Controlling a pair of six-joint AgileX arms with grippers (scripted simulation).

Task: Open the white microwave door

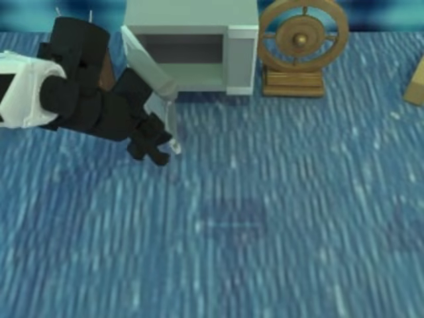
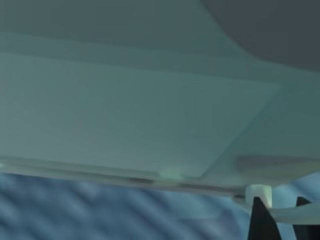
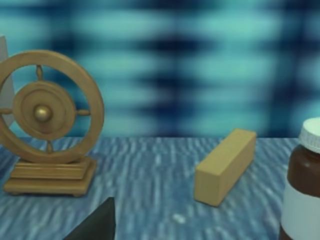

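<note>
Listing by view: from above, the white microwave (image 1: 192,46) is seen at the back of the blue surface (image 1: 278,218), left of centre, with its dark cavity exposed. The microwave door (image 1: 147,66) is swung outward from its left edge, standing at an angle toward the front of the surface; it appears as a pale white-grey panel seen nearly edge-on. The left gripper (image 1: 165,142) is placed at the door's free end, its black fingers (image 1: 154,154) set against a pale strip there; the gap between them is narrow, and whether the strip is actually pinched cannot be told.

Left wrist view only: the door (image 2: 125,120) fills the frame as a flat pale greenish-white panel, with two dark fingers (image 2: 262,220) at either side of a thin pale edge and a small white block.

Right wrist view only: a brown jar (image 3: 305,185) with white lid and a tan block (image 3: 225,165) are recorded near a wooden ship's wheel (image 3: 45,112) on a stand. The wheel (image 1: 303,43) stands just right of the microwave. The right gripper's state cannot be told.
</note>
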